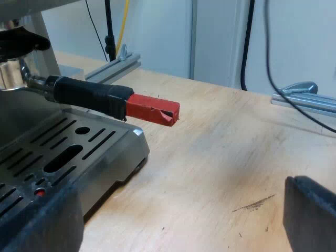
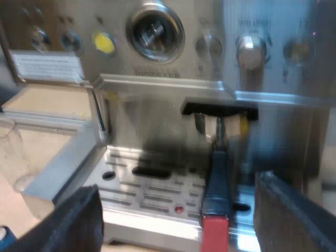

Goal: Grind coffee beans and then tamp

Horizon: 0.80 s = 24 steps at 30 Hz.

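Observation:
The metal holder (image 1: 18, 73) is locked into the espresso machine's front (image 2: 157, 79), under the grind outlet. Its dark handle (image 1: 89, 97) sticks out over the drip tray and ends in red (image 1: 152, 109). My left gripper (image 1: 176, 215) is open, low by the drip tray's corner (image 1: 137, 137), a short way below and short of the red end, holding nothing. My right gripper (image 2: 181, 210) is open too and faces the machine's front. The handle (image 2: 216, 178) points toward it, and the red end (image 2: 215, 233) lies ahead of its fingers (image 2: 79, 215) without touching them.
A measuring glass (image 2: 11, 152) stands on the wooden table beside the machine's drip tray (image 2: 152, 184), with a small blue object (image 2: 3, 236) near it. Aluminium rails (image 1: 307, 100) and hanging cables run along the table's far edge. Bare wooden table (image 1: 220, 157) lies beyond the red end.

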### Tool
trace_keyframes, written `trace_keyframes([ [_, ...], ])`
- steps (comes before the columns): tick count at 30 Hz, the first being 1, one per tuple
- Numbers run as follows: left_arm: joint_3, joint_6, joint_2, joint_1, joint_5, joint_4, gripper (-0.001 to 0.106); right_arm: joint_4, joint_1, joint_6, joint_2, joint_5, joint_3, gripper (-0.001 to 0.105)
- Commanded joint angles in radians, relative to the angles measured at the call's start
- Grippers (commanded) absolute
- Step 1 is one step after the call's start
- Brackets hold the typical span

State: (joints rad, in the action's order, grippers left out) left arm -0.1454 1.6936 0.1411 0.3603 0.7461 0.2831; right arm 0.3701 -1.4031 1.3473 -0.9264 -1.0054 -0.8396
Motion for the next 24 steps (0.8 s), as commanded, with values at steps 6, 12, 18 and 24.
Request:
trace_keyframes([
  [6,-0.003,0.011,-0.001,0.006,0.015,-0.02,0.079,0.252,0.257,-0.113,-0.001,0.41,-0.045,0.062],
  [12,-0.003,0.011,-0.001,0.006,0.015,-0.02,0.079,0.274,0.318,-0.118,-0.035,0.544,-0.054,0.062],
  [18,-0.003,0.011,-0.001,0.006,0.015,-0.02,0.079,0.293,0.333,-0.086,-0.148,0.582,-0.118,0.07],
  [24,-0.003,0.011,-0.001,0.006,0.015,-0.02,0.079,0.266,0.365,-0.087,-0.218,0.585,-0.127,0.07],
])
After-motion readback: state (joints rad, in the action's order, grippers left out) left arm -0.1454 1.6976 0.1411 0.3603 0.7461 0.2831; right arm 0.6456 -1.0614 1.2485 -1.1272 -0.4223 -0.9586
